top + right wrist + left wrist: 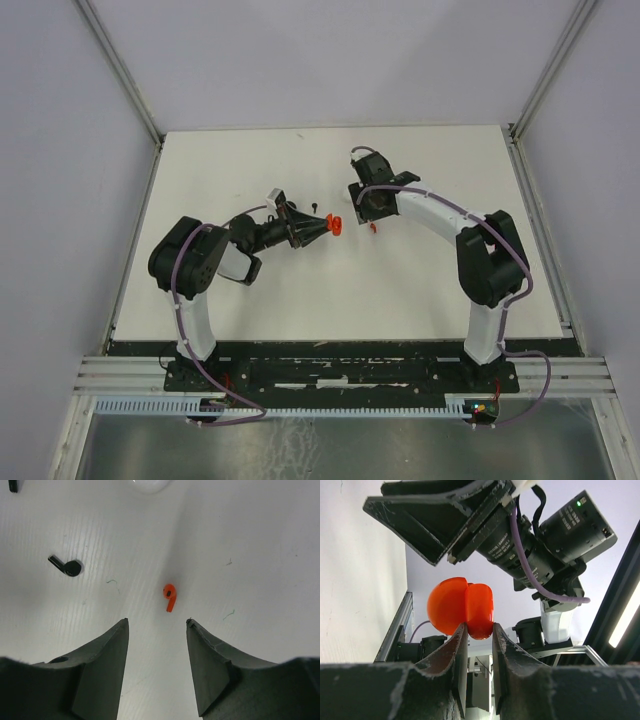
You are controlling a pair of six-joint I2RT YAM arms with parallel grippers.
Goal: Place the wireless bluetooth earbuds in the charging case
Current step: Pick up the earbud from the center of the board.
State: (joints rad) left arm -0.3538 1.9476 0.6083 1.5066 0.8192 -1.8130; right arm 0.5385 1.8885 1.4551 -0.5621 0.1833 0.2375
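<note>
Red earbud (pixel 170 597): is lying flat on the white tabletop (pixel 260 540), near its middle and a little toward the right edge, with its stem pointing back toward the right jaws.
Right jaws: are hanging over the red earbud and standing well apart, with nothing between them. In the right wrist view the earbud is sitting just beyond the gap between the two tips, and neither tip is touching it.
Black earbud (pixel 66 566): is lying on the tabletop, well apart from the red one and nearer the left edge.
Small black piece (pixel 13 485): is showing at the corner of the right wrist view, cut off by the frame, so I cannot tell what it is.
White rounded object (pixel 150 484): is peeking in at the top of the right wrist view, mostly out of frame.
Charging case (pixel 462 607): orange-red and glossy, is being held up off the tabletop near its middle, just beside the red earbud on the side toward the left edge. Two rounded halves are showing side by side with a seam between them.
Left jaws: are closing tightly on the lower edge of the charging case, one tip pressing each side.
Left arm (pixel 200 260): is reaching from the near edge toward the middle of the tabletop.
Right arm (pixel 440 215): is bending in from the right, its end close to the charging case.
</note>
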